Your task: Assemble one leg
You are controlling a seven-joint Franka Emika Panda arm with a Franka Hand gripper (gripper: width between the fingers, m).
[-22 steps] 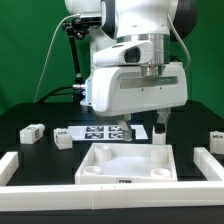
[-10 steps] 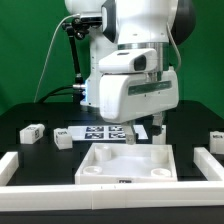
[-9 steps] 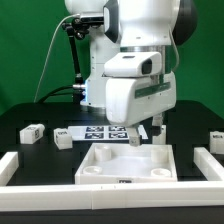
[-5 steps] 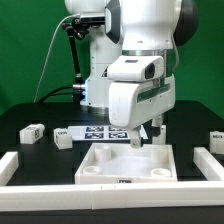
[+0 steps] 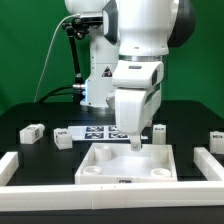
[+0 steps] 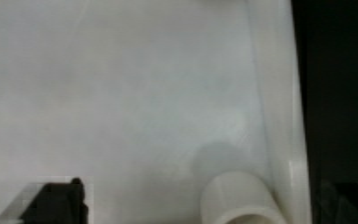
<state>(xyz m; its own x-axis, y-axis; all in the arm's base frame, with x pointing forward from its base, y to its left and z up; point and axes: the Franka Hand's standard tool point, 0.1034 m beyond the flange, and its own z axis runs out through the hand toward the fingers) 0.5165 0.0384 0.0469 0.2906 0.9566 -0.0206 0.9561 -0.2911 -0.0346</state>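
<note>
While the arm has hardly travelled across the table (image 5: pixel 40 150), its wrist has swung round, so the hand that showed its broad face a moment ago now shows its narrow side. The gripper (image 5: pixel 137 143) hangs low over the back rim of the tray (image 5: pixel 128 178), which sits at the middle of the table's front edge. The wrist view shows the two dark fingers (image 6: pixel 51 203) spread wide with only the tray floor and a rounded boss (image 6: pixel 247 200) between them, so they hold nothing. To my eye the turn is a re-aiming of the jaws before a grasp, and the assembly itself is not yet begun. The leg (image 5: pixel 159 130) lies loose on the table behind the tray's back corner at the exterior view's right, just beside the gripper as seen from here. How far apart they are in depth I cannot tell. It is a small blocky post of matt white plastic with a black-and-white tag on its side, squat enough to stay put. The tray is the same smooth white plastic, square, with a raised rim and round sockets in its corners. Spare legs (image 5: pixel 64 139) lie toward the exterior view's left edge, and the flat marker board (image 5: pixel 100 131) lies toward the back edge.
</note>
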